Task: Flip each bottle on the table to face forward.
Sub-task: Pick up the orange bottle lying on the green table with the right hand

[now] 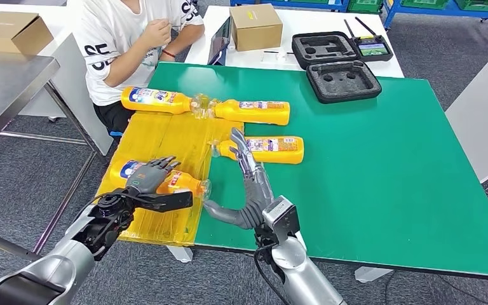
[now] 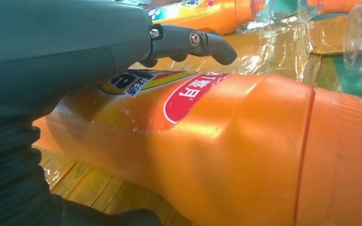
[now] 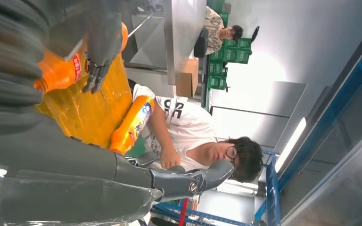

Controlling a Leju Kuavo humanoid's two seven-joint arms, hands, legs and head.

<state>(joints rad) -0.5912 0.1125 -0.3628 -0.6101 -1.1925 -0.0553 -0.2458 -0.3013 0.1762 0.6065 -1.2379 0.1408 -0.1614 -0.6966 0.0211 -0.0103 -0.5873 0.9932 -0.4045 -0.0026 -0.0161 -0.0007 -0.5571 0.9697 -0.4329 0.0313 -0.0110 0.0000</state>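
Observation:
Four orange bottles with clear caps lie on their sides. My left hand [image 1: 154, 183] is over the nearest bottle [image 1: 187, 182] on the yellow sheet; in the left wrist view its fingers [image 2: 193, 41] curl over the label of this bottle [image 2: 245, 141]. My right hand [image 1: 249, 181] is open beside that bottle's cap. Its fingers stretch toward the cap of the middle bottle [image 1: 273, 150]. Two more bottles [image 1: 149, 100] [image 1: 257, 112] lie cap to cap at the back. The right wrist view shows the nearest bottle [image 3: 59, 73] and a far bottle [image 3: 134, 123].
A yellow plastic sheet [image 1: 162, 136] covers the left part of the green table [image 1: 381, 165]. A person [image 1: 130, 38] sits at the far left corner. A cardboard box [image 1: 255, 27] and black foam cases [image 1: 343, 81] stand at the back.

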